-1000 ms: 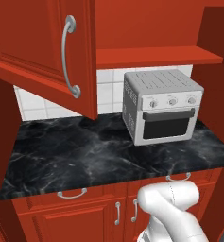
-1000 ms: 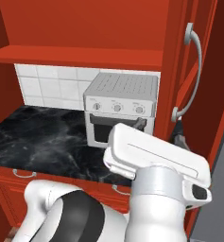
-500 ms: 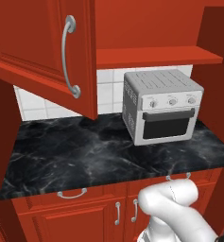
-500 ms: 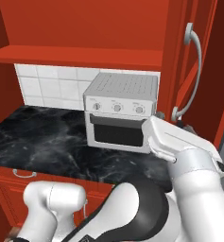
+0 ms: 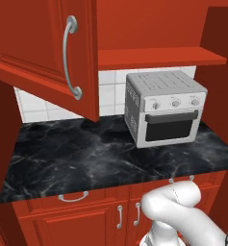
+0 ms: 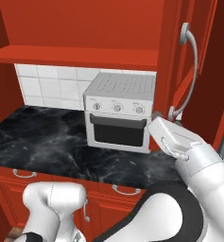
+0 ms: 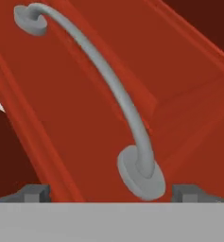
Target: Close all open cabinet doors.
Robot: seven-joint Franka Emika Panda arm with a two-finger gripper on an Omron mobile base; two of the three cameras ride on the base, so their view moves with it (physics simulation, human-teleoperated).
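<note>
Red glossy cabinets surround a black marble counter (image 5: 106, 153); a silver toaster oven (image 5: 164, 114) stands on the counter against the white tile wall, and serves as the landmark here. Up and to the left of the oven in the left base view, a left door (image 5: 48, 53) hangs swung open over the counter, its curved silver bar handle facing the camera. Just to the right of the oven in the right base view, a right door (image 6: 189, 71) also stands open, edge-on, with its own long handle (image 6: 191, 71) running down its face. The white arm reaches up beside the oven's right side; the gripper (image 6: 157, 116) sits at the lower end of that handle, close to its bottom mount; whether it touches is unclear. From the hand view the handle arcs across the red panel, its round lower mount (image 7: 141, 172) lying between the two dark fingertips (image 7: 34, 193); the fingers are spread wide and grip nothing.
</note>
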